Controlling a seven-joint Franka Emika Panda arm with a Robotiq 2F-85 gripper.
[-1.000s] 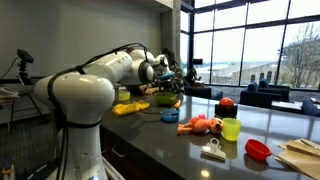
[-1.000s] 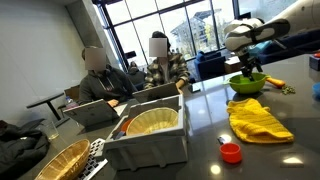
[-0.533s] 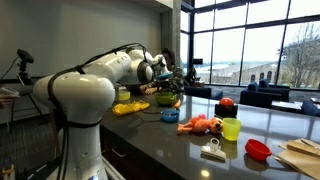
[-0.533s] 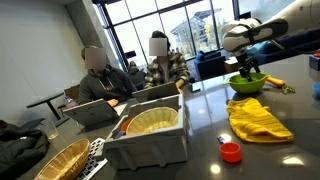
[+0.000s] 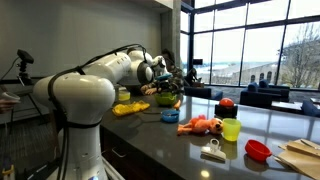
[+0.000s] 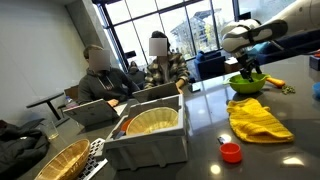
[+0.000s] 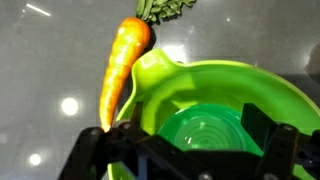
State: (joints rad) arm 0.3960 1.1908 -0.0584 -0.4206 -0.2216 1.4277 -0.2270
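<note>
Now tool [image 7: 190, 150] hangs w/ jaws wide open, empty, just above green bowl [image 7: 200, 85] on counter [image 7: 45, 70]; carrot [image 7: 122, 65] lies against its rim. Best approach: go slow, straight down, avoid nudging carrot.

Green bowl [image 7: 250, 92] directly under gripper [image 7: 190, 150]: smooth glossy plastic, fine ridged rings on inner floor.
Carrot [image 7: 122, 65] just beyond fingertips, beside bowl rim: plastic-looking, smooth orange skin with sheen, duller green top.
Gripper fingers [image 7: 100, 150]: black, matt, hard.
Countertop [image 7: 45, 70] beneath gripper: dark, polished, mirrors ceiling lights.
Yellow cloth [image 6: 258, 118] near gripper, lower on counter: soft matt fabric, crumpled.
Arm shell [image 5: 80, 95] behind gripper: white, smooth, slight gloss.
</note>
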